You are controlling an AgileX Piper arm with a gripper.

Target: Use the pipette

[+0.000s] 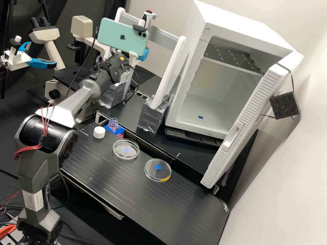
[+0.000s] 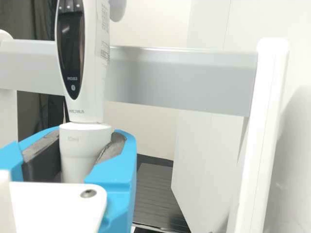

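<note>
Beside the grey crossbar [image 2: 180,77], pincer [image 1: 144,54] tight around the pipette [image 2: 90,97], white post [image 1: 172,68] between it and the open cabinet [image 1: 235,17].

Black bench [image 1: 112,180] — on it two clear round dishes [image 1: 125,153], a white cap [image 1: 99,132] — and a white stand [image 1: 170,73].

Bright, diffuse light on my pale wall [image 1: 286,170], deep gloom at the dark cloth [image 1: 98,12], thin glints on two clear dishes [image 1: 126,149], faint sheen along my table [image 1: 102,166], washed-out whites in my wrist view, soft shadow on the wall there.
</note>
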